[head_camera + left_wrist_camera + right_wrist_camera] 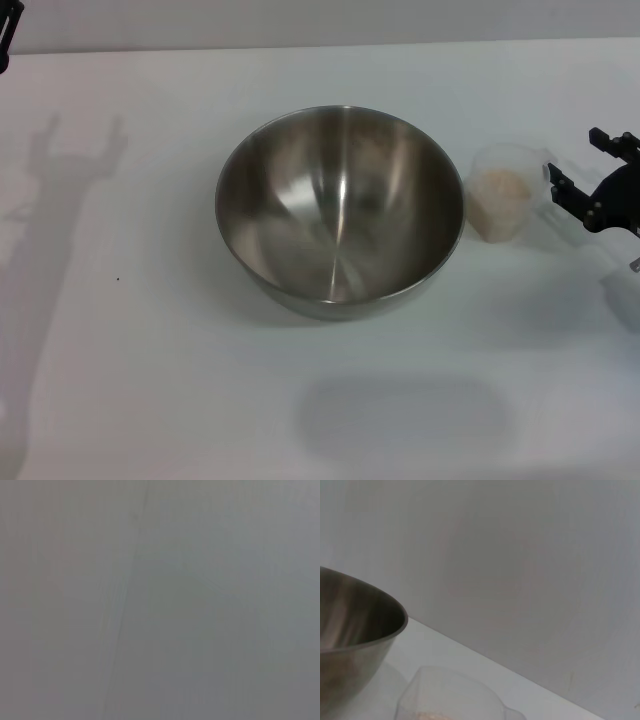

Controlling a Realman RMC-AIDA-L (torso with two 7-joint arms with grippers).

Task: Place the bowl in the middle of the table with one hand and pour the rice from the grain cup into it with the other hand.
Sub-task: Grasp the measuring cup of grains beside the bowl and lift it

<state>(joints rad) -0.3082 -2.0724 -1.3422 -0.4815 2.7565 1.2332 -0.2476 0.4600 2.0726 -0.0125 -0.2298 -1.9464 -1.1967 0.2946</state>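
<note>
The steel bowl stands upright in the middle of the white table with nothing inside. The clear grain cup stands just right of the bowl and holds rice. My right gripper is open at the right edge, fingers pointing at the cup, a small gap away. In the right wrist view the bowl's rim and the cup's rim show close by. A small black part of my left gripper shows at the far left corner. The left wrist view shows only a plain grey surface.
The table's far edge meets a pale wall. Arm shadows lie on the left of the table.
</note>
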